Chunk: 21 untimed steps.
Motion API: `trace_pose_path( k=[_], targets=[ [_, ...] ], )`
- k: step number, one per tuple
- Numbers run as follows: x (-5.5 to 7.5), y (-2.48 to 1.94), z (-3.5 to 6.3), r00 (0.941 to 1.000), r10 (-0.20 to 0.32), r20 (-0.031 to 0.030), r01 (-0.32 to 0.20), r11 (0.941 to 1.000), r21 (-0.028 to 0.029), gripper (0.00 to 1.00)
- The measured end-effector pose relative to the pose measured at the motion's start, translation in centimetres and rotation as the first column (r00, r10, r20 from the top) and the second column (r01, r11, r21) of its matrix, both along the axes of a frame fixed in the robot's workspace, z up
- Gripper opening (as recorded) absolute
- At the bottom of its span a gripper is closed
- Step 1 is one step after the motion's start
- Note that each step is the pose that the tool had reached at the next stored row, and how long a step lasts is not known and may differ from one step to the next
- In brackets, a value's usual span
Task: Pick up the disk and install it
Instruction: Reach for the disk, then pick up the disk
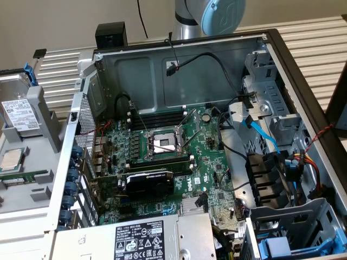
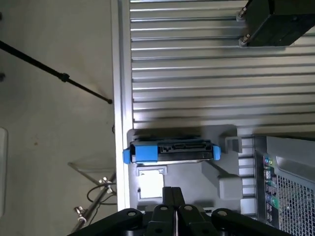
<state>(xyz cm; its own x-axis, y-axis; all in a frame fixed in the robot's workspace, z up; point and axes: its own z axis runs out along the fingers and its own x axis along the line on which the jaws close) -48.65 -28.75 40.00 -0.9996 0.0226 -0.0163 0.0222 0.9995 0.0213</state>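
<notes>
The hand (image 2: pixel 172 192) has its two black fingers pressed together with nothing between them. In the wrist view it hangs over the grey moulded holder (image 2: pixel 227 183), near the disk (image 2: pixel 170 150) but apart from it.

The disk sits in that holder, seen edge-on in the wrist view, with its connector side facing the camera and the blue carrier frame showing at both ends. In the exterior view the disk (image 1: pixel 20 114) lies at the exterior view's left, outside the computer case (image 1: pixel 303 59), with its white barcode label facing up and a blue tab of the frame sticking up at its far end. The holder (image 1: pixel 47 116) also carries a small square CPU chip (image 1: pixel 12 158) just beside the disk and a memory stick (image 1: pixel 21 176) beyond that.

The case stands open on the slatted aluminium worktop (image 2: pixel 197 73). Inside it are the motherboard (image 1: pixel 214 162) with an empty CPU socket (image 1: pixel 164 143), a black graphics card (image 1: pixel 149 184) and the grey power supply (image 1: pixel 146 241). The robot arm (image 1: pixel 209 15) rises behind the case's far wall.
</notes>
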Motion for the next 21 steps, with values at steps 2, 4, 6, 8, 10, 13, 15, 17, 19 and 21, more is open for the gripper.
trace_pose_path(
  k=[2,4,6,8,10,13,15,17,19,21],
  targets=[
    [0.0,0.0,-0.01,0.9993,0.038,0.0,-0.038,0.9993,0.0,0.11],
    [0.0,0.0,-0.02,0.9973,0.073,0.0,-0.073,0.9973,0.0,0.11],
    [0.0,0.0,-0.03,0.994,0.11,0.0,-0.11,0.994,0.0,0.11],
    [0.0,0.0,-0.04,0.9893,0.146,-0.0001,-0.146,0.9893,0.0,0.11],
    [0.0,0.0,-0.05,0.9833,0.182,0.0,-0.182,0.9833,0.0,0.11],
    [0.0,0.0,-0.06,0.9719,0.235,0.0,-0.235,0.9719,0.0,0.11],
    [0.0,0.0,-0.06,0.9627,0.271,-0.0001,-0.271,0.9627,0.0,0.11],
    [0.0,0.0,-0.06,0.9522,0.306,0.0,-0.306,0.9522,0.0,0.11],
    [0.0,0.0,-0.06,0.9405,0.34,0.0,-0.34,0.9405,0.0,0.11],
    [0.0,0.0,-0.06,0.9275,0.374,0.0,-0.374,0.9275,0.0,0.11]
  ],
)
